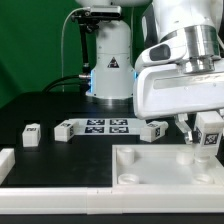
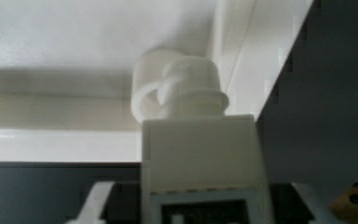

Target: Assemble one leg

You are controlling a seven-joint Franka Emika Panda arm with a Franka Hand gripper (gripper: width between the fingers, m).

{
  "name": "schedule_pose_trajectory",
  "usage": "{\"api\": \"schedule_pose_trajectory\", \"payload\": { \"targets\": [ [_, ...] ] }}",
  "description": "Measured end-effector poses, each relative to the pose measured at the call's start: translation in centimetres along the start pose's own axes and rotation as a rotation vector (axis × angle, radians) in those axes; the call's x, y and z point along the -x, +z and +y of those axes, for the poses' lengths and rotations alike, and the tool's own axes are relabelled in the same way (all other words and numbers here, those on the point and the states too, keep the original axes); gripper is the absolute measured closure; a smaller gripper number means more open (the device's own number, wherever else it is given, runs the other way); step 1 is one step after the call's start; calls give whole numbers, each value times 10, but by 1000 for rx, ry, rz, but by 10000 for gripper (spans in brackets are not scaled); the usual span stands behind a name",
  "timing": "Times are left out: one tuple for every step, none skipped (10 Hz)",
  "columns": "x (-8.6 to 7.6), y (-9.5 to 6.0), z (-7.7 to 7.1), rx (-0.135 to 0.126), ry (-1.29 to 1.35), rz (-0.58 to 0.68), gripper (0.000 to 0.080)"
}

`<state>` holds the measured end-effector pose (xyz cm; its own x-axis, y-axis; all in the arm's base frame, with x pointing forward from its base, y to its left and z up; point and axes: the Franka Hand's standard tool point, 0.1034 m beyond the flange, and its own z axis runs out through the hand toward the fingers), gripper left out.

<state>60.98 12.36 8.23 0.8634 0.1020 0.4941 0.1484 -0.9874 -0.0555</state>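
Observation:
My gripper point(image 1: 205, 136) is shut on a leg point(image 1: 209, 134), a chunky white peg with a black-and-white tag, held upright over the white tabletop's point(image 1: 150, 168) near corner at the exterior view's right. In the wrist view the leg point(image 2: 201, 150) runs from between the fingers point(image 2: 96, 200) down towards a round corner socket point(image 2: 172, 82) of the tabletop point(image 2: 51, 100); its narrow end is still above the socket. The leg's tag shows between my fingers. Three more legs lie on the dark table point(image 1: 32, 134), point(image 1: 66, 129), point(image 1: 155, 130).
The marker board point(image 1: 107, 125) lies behind the tabletop, in front of the robot base point(image 1: 110, 70). A white block point(image 1: 6, 160) sits at the exterior view's left edge. A low white strip point(image 1: 60, 200) runs along the front.

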Motion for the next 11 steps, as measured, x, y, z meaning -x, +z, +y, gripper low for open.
{"api": "schedule_pose_trajectory", "payload": {
  "targets": [
    [1, 5, 2, 0, -4, -13, 509],
    [-3, 7, 6, 2, -8, -10, 509],
    [-4, 10, 8, 4, -8, -5, 509],
    [-4, 13, 9, 7, -7, 13, 509],
    [-5, 13, 9, 7, -7, 15, 509],
    [-6, 14, 9, 8, -6, 15, 509],
    [-6, 14, 11, 9, -6, 16, 509],
    [-6, 14, 11, 10, -5, 20, 509],
    [-5, 14, 10, 10, -7, 28, 509],
    [-6, 15, 8, 9, -8, 33, 509],
    [-6, 16, 7, 8, -9, 38, 509]
  ]
}}
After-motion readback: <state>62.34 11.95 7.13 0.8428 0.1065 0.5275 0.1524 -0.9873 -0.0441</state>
